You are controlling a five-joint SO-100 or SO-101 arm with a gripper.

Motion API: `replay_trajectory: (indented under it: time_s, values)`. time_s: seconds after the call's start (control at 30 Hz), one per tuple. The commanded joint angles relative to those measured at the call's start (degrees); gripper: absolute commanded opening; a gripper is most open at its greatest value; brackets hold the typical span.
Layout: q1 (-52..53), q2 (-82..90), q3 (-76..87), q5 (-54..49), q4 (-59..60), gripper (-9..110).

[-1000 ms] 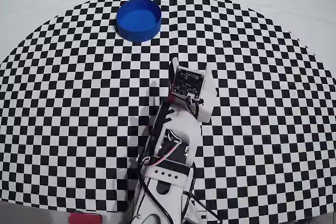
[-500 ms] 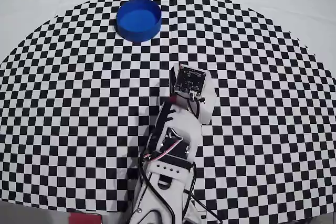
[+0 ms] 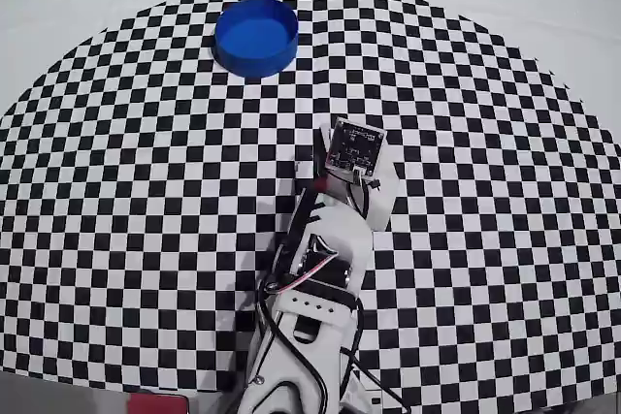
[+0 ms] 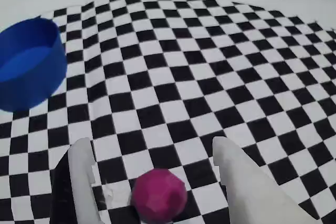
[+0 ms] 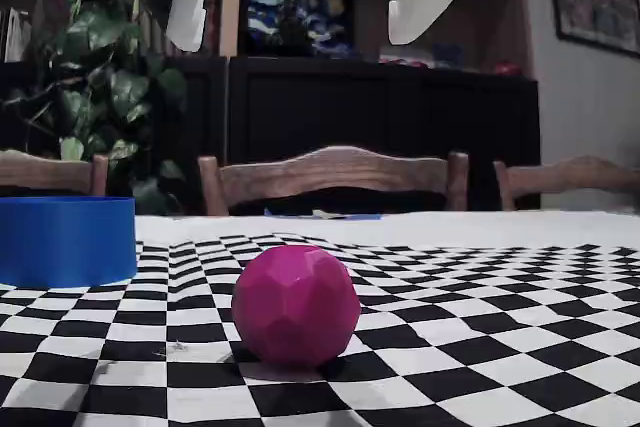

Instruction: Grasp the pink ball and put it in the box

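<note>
Wrist view: pink ball (image 4: 158,194) between open gripper (image 4: 157,182) fingers.

Even, soft indoor light; wrist view slightly blurred, shadows faint.

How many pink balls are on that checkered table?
1. The pink ball lies on the checkered cloth below the open pincer. The overhead view hides it under the arm; no others show.
</note>
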Motion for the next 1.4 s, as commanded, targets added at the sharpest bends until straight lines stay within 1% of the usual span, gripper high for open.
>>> replay_trajectory:
  time_s: [0.0, 0.97, 1.37]
  values:
    - [0.5, -2.6, 0.4, 0.9, -2.2, 26]
    - [1.6, -21.2, -4.9, 1.0, -8.1, 26]
    - [1.6, -25.5, -7.2, 1.0, -8.6, 26]
